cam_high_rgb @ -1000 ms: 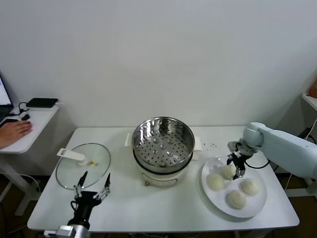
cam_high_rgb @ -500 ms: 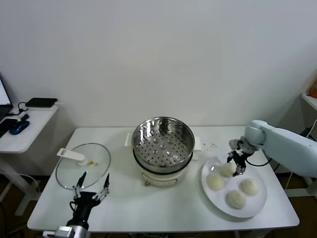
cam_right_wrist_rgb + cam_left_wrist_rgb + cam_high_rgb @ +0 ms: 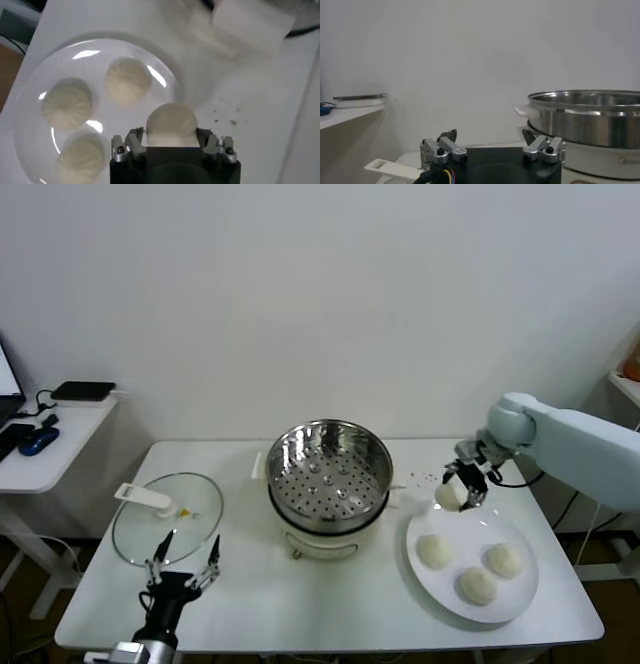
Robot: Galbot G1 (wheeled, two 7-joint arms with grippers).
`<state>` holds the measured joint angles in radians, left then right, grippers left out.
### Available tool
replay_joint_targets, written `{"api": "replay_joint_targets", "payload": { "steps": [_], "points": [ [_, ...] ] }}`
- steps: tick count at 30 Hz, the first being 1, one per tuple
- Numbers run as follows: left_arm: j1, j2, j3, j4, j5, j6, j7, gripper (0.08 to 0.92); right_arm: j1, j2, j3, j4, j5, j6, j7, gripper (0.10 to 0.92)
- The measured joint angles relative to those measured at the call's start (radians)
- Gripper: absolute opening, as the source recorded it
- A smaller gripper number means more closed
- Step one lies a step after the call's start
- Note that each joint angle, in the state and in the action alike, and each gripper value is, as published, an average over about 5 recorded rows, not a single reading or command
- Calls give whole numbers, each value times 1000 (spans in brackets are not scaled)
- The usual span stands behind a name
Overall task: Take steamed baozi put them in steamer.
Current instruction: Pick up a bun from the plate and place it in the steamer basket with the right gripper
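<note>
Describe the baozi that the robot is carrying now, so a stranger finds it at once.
Look right of the steamer to the white plate. Just above its near-steamer edge, the right gripper grips one baozi. Only this one is lifted; three others lie on the plate.

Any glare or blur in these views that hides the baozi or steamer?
Right wrist view: bright glare streaks on the plate, cooker base blurred, gripped baozi clear. Head view: steamer shiny but its holes are readable. Left wrist view: soft, dim.
</note>
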<state>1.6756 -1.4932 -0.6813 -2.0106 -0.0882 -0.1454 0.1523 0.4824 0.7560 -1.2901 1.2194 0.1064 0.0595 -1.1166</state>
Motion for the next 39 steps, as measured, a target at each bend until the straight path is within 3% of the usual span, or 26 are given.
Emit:
{"api": "replay_joint_targets", "payload": {
  "steps": [16,39],
  "points": [
    [1,0,-2,-8,3,2,-2,823,231,168,-27,11,-89,202,1,723],
    [-1,16,12,-5,12,10,-3,823,60,533,95,-223,-309,338,15,721]
  ]
}}
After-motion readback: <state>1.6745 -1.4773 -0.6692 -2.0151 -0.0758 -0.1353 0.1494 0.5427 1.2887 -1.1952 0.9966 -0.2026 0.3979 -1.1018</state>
